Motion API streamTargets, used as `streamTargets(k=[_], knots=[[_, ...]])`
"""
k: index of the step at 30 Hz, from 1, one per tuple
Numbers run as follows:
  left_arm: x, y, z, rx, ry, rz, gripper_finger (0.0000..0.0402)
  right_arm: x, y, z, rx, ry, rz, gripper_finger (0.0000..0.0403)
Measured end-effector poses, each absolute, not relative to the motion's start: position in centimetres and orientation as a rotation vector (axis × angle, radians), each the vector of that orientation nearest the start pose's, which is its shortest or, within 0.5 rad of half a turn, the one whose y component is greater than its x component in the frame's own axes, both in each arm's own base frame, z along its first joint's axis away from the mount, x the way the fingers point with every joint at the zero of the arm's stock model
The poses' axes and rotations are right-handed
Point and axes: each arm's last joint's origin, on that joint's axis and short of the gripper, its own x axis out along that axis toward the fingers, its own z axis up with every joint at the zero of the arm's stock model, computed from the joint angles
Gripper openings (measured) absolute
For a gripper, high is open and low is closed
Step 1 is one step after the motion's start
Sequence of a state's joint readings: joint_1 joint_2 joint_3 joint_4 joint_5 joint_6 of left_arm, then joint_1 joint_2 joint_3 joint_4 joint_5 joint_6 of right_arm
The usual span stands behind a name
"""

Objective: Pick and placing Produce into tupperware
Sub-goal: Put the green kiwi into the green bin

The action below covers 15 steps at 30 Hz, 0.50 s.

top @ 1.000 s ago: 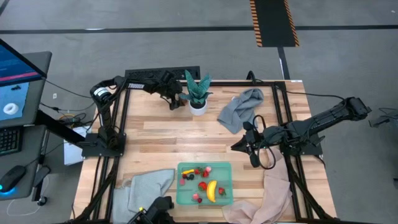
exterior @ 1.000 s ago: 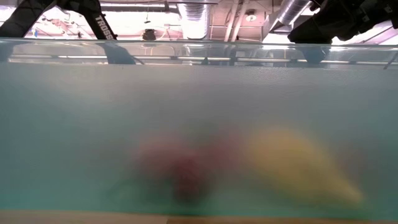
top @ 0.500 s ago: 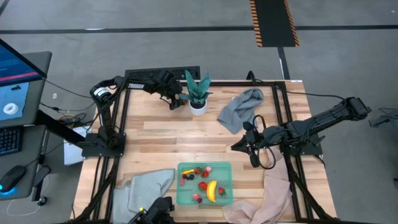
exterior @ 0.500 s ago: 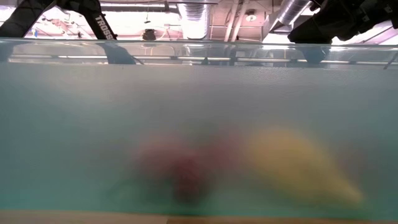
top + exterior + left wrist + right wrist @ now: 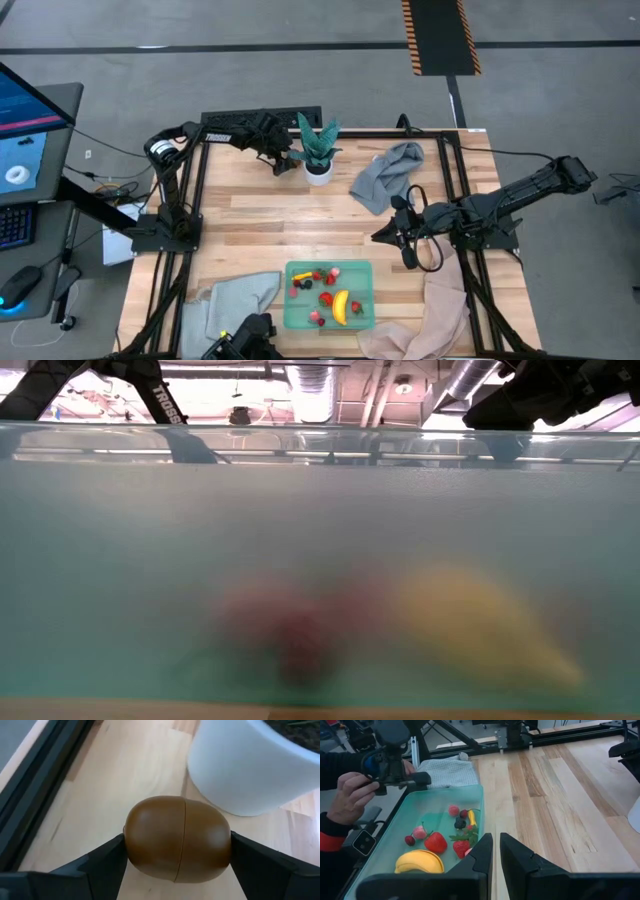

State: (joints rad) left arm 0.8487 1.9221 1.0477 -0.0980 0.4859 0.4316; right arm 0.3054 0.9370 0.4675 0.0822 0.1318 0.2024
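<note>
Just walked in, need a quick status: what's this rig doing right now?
The left gripper is at the table's far edge beside the white plant pot, its fingers closed on a brown egg-shaped piece. The shallow mint-green plastic container near the front edge already holds a yellow banana, red strawberries and small berries. The right gripper waits, shut, over bare wood. A person's hand holds a device beside the container.

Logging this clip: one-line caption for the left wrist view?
Left gripper closed on a brown round piece beside the white pot.
</note>
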Motion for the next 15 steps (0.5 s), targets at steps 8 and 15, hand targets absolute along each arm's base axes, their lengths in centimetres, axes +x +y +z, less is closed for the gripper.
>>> streamTargets(k=[8, 15], knots=[[24.0, 27.6, 12.7, -0.263, 0.778, 0.177, 0.0306, 19.1, 5.6, 22.2, 0.115, 0.394, 0.132, 0.0059], [22.8, 28.1, 15.0, -0.246, 0.727, 0.206, 0.0306, 19.1, 5.6, 22.2, 0.115, 0.394, 0.132, 0.0059]])
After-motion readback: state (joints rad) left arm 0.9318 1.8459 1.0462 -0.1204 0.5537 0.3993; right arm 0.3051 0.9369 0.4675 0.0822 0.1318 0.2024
